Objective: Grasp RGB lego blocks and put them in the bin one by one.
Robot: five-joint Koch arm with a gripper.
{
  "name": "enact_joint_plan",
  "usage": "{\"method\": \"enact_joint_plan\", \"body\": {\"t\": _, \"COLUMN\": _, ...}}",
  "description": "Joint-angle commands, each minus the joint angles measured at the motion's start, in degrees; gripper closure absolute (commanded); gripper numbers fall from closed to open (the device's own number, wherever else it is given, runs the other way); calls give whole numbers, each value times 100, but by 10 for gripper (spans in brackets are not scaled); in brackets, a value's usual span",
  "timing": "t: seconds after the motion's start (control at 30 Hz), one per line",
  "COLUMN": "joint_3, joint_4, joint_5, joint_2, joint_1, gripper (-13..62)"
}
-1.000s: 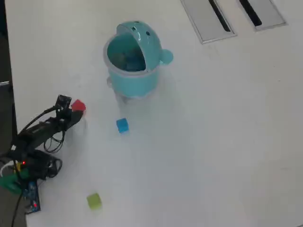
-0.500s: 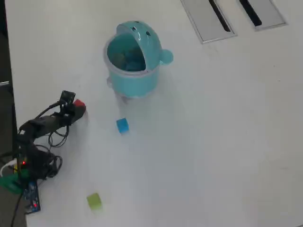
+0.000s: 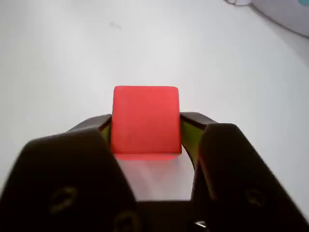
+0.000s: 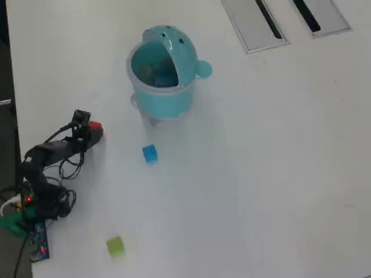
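In the wrist view a red lego block (image 3: pixel 146 120) fills the gap of my gripper (image 3: pixel 146 126), and both dark jaws press against its sides. The overhead view shows the gripper (image 4: pixel 93 130) at the left of the white table with the red block (image 4: pixel 97 124) at its tip. A blue block (image 4: pixel 150 153) lies to the right of it, below the bin. A yellow-green block (image 4: pixel 115 246) sits near the bottom left. The round light-teal bin (image 4: pixel 162 97) stands at the top centre, its domed lid (image 4: pixel 174 40) tipped open. A sliver of the bin (image 3: pixel 289 17) shows in the wrist view's top right corner.
Two grey slotted panels (image 4: pixel 255 23) (image 4: pixel 322 14) are set into the table at the top right. The arm's base, circuit board and cables (image 4: pixel 35 202) crowd the table's left edge, beyond which it is dark.
The arm shifted only slightly up in the overhead view, the gripper's tip being already at the red block; the jaws now hold it. Blue and yellow-green blocks and the bin stayed put.
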Motion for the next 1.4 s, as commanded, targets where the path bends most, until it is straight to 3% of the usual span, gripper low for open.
{"method": "enact_joint_plan", "body": {"t": 0.0, "joint_3": -352, "joint_4": -439, "joint_5": 62, "joint_2": 70, "joint_1": -53, "gripper": 376}}
{"method": "enact_joint_plan", "body": {"t": 0.73, "joint_3": -1063, "joint_4": -325, "joint_5": 1740, "joint_2": 1898, "joint_1": 580, "gripper": 393}}
{"method": "enact_joint_plan", "body": {"t": 0.93, "joint_3": -1960, "joint_4": -431, "joint_5": 3138, "joint_2": 1934, "joint_1": 993, "gripper": 392}}
{"method": "enact_joint_plan", "body": {"t": 1.37, "joint_3": -3973, "joint_4": -44, "joint_5": 3911, "joint_2": 1441, "joint_1": 1239, "gripper": 393}}
